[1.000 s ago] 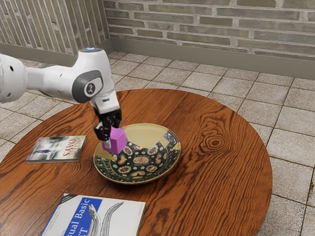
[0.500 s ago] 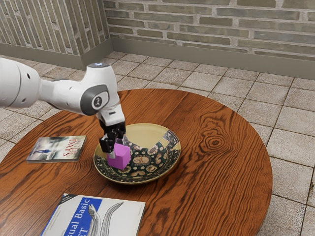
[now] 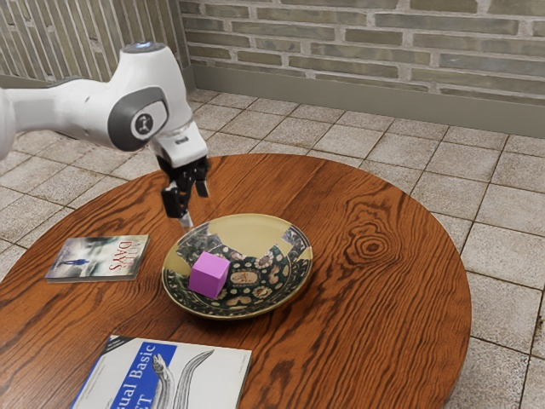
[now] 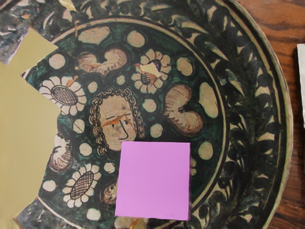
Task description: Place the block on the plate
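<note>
The block (image 3: 208, 275) is sitting on the plate (image 3: 264, 277), just below and left of the exterior view's centre. Above it, toward the upper left, hangs the end effector (image 3: 195, 208), fingers wide apart. On the table (image 3: 375, 298), a small book (image 3: 98, 258) lies at left, a bigger book (image 3: 162, 379) lower left.

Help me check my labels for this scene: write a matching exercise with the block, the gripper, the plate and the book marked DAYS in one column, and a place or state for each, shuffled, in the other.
Column one
1. Block
2. Gripper
3. Plate
4. Book marked DAYS

Column two
A. Flat on the wooden table, toward the exterior view's left
B. Pinkish purple, resting on patterned ware
C. Round, with a dark floral pattern and plain tan patches
D. Open, raised above the things on the table

Right pairs: 1-B, 2-D, 3-C, 4-A
</note>
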Available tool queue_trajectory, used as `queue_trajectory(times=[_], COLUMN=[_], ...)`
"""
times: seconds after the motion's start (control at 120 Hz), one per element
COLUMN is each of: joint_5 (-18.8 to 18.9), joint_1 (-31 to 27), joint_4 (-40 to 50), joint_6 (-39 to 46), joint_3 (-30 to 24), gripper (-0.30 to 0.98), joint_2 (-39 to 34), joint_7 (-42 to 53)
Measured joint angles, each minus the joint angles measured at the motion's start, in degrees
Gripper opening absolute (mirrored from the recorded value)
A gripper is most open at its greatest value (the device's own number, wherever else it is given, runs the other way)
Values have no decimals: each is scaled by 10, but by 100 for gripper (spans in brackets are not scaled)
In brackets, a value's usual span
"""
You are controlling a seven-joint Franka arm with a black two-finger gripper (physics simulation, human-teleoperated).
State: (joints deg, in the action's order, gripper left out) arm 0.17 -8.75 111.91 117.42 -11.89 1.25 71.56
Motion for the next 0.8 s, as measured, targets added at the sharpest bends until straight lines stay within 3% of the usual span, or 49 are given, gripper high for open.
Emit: queue_trajectory(times=[0.392,0.8], joint_5=[-20,-25], joint_1=[5,-22], joint_4=[-138,-202], joint_6=[-214,-296], joint_3=[-21,-15], gripper=[68,69], joint_2=[-59,-35], joint_7=[-310,-560])
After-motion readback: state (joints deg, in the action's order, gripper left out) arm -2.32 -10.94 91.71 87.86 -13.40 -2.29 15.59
